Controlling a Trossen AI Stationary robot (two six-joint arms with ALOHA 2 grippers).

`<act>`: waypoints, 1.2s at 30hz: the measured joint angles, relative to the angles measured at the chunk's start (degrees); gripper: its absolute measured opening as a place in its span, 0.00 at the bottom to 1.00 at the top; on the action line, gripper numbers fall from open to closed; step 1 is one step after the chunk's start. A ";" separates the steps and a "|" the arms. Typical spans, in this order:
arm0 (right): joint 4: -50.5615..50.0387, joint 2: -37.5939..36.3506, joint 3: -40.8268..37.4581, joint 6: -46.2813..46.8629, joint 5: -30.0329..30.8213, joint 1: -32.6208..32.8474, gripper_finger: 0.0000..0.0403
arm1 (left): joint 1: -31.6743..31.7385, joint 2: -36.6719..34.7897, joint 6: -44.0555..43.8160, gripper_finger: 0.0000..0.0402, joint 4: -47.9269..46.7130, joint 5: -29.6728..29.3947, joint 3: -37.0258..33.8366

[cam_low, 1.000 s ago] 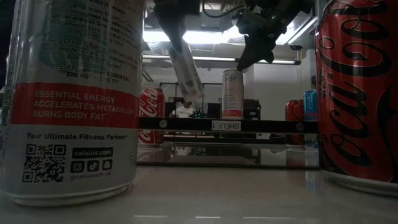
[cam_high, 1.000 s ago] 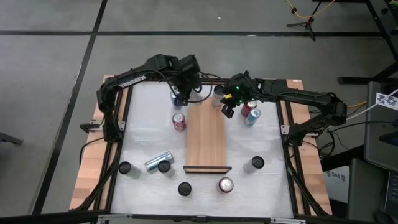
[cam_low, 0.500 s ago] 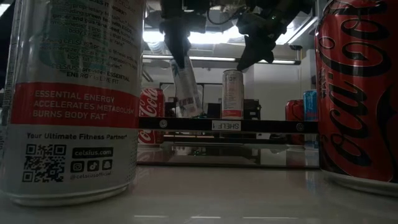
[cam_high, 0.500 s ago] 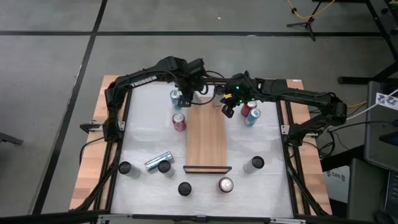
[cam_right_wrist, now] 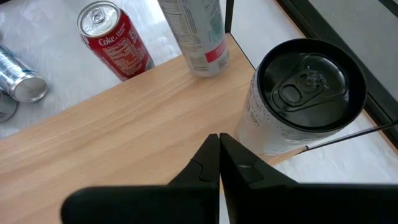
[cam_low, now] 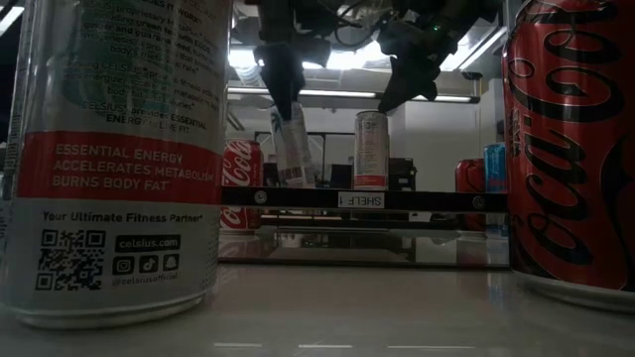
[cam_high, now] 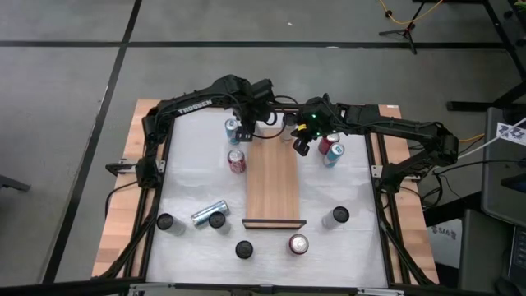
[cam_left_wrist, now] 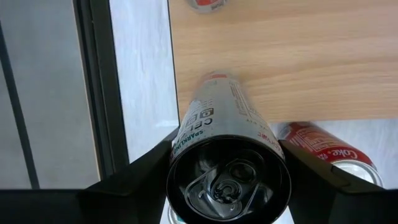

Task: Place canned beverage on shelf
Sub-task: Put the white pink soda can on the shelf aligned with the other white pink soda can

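Robotics lab, two arms (cam_high: 197,105), framed table (cam_high: 189,164)

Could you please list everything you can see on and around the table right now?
shelf: one, light-brown wood, table centre.
held can: one, slim, white, tilted over the shelf's far left corner.
shelf can: one, white with a black top, upright at the shelf's far right corner.
Coke can: one, red, upright, left of the shelf.
bluish can: one, beyond the Coke can.
right-side cans: two, one red and one blue, right of the shelf.
lying can: one, silver, near left.
near cans: five upright, four dark-topped and one red.
table: one, white.
left gripper: closed on the held can.
right gripper: shut, over the shelf.
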 joint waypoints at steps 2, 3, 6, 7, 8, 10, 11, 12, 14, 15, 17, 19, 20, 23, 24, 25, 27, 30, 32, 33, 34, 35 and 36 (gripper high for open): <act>-0.01 0.00 0.00 0.00 0.00 0.00 0.00 | 0.00 0.01 0.00 0.60 0.25 -0.01 0.00; -0.01 0.00 0.00 0.00 0.00 0.02 0.00 | 0.00 0.01 0.00 0.60 0.29 -0.03 0.00; -0.01 0.00 0.00 0.00 0.00 0.00 0.00 | 0.03 0.01 0.00 0.60 0.25 -0.01 0.00; -0.01 0.00 0.00 -0.01 0.00 0.00 0.00 | 0.07 0.01 0.00 0.60 0.25 -0.03 0.00; -0.01 -0.01 0.00 0.00 0.00 0.00 0.00 | 0.04 0.26 0.00 0.60 0.25 -0.03 0.00; -0.01 -0.02 0.00 0.00 0.00 0.00 0.00 | 0.13 0.57 -0.02 0.60 0.11 0.20 0.00; -0.02 0.00 0.00 0.00 0.00 0.02 0.00 | 0.17 0.94 -0.01 0.60 0.22 0.41 -0.02; -0.01 0.00 0.00 -0.02 0.00 0.00 0.00 | 0.17 1.16 -0.01 0.60 0.47 0.65 0.00; -0.06 0.00 0.00 0.00 0.00 0.01 0.00 | 0.15 1.22 -0.02 0.60 0.77 1.21 0.00; -0.04 0.00 0.00 0.00 0.00 0.00 0.00 | 0.15 1.23 -0.02 0.60 0.78 1.21 0.00; -0.04 0.00 0.00 0.00 0.00 0.00 0.00 | 0.13 1.25 0.01 0.60 0.87 1.17 0.00; -0.04 -0.01 0.00 -0.02 0.00 0.01 0.00 | 0.13 1.25 0.22 0.60 0.86 1.17 0.00; -0.04 0.00 0.00 0.00 0.00 0.01 0.00 | 0.13 1.27 0.22 0.60 0.86 1.19 0.00; -0.04 0.00 0.00 0.00 0.00 0.00 0.00 | 0.11 1.30 0.32 0.61 0.86 1.17 0.00; -0.04 0.00 0.00 0.00 0.00 0.02 0.00 | 0.11 1.30 0.35 0.62 0.89 1.17 0.00; -0.04 0.00 0.00 -0.01 0.00 0.01 0.00 | 0.11 1.30 0.35 0.62 0.96 1.15 0.00; -0.04 0.00 0.00 -0.01 0.00 0.01 0.00 | 0.11 1.32 0.35 0.63 1.12 0.98 0.00; -0.02 0.00 0.00 -0.02 0.00 0.01 0.00 | 0.11 1.35 0.35 0.64 1.24 0.89 0.00; -0.01 0.00 0.00 -0.02 0.00 0.02 0.00 | 0.11 1.36 0.35 0.64 1.28 0.86 0.00; -0.03 0.00 0.00 0.00 0.00 0.00 0.00 | 0.11 1.36 0.35 0.64 1.35 0.86 0.00; -0.01 0.00 0.00 0.00 0.00 0.02 0.00 | 0.11 1.36 0.31 0.64 1.56 0.84 -0.02; -0.01 0.00 0.00 -0.02 0.00 0.02 0.00 | 0.11 1.38 0.09 0.64 1.86 0.82 -0.02; -0.01 0.00 0.00 -0.02 0.00 0.02 0.00 | 0.11 1.40 -0.04 0.64 2.20 0.82 -0.02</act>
